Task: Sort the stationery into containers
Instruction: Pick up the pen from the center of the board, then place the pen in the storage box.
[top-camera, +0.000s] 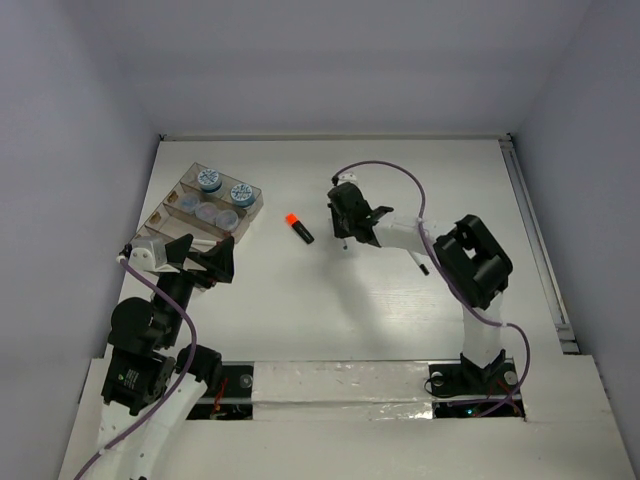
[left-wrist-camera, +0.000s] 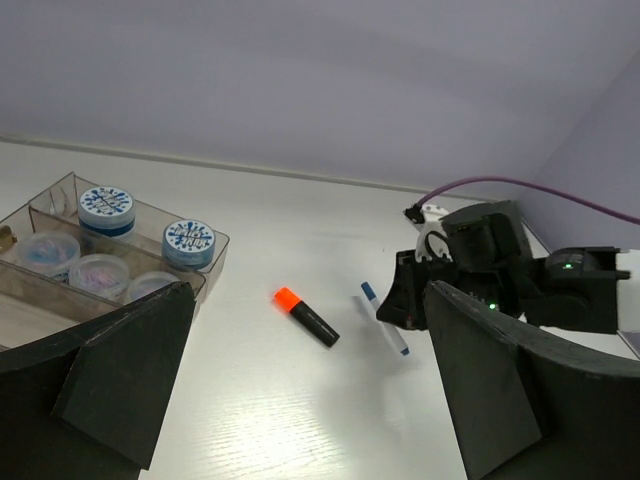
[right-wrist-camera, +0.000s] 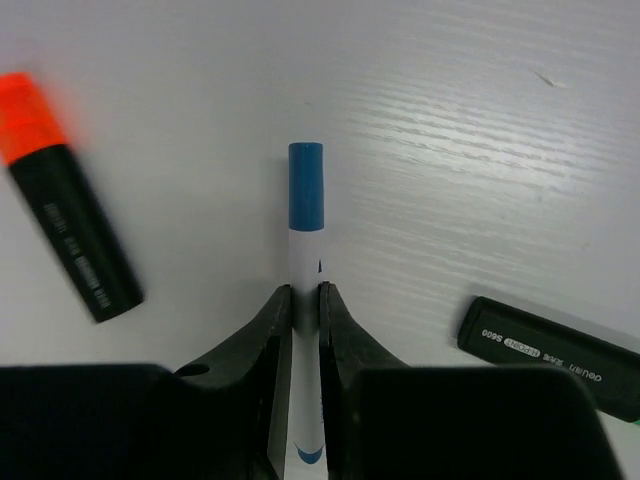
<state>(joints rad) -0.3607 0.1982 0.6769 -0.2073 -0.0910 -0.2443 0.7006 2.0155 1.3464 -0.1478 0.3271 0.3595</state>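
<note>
My right gripper (right-wrist-camera: 305, 300) is shut on a thin white pen with a blue cap (right-wrist-camera: 305, 200), which sticks out ahead of the fingers. In the left wrist view the pen (left-wrist-camera: 384, 318) hangs tilted just above the table. An orange/black highlighter (top-camera: 300, 228) lies on the table left of it, also seen in the right wrist view (right-wrist-camera: 70, 235). A green/black highlighter (right-wrist-camera: 550, 355) lies to the right. The clear organiser tray (top-camera: 168, 212) at the far left holds several jars, two with blue tops (top-camera: 209, 180). My left gripper (top-camera: 205, 262) is open and empty beside the tray.
White walls close in the table on the far side and both sides. A metal rail (top-camera: 535, 240) runs along the right edge. My right arm's elbow (top-camera: 475, 260) and purple cable (top-camera: 385, 170) stand over the right half of the table.
</note>
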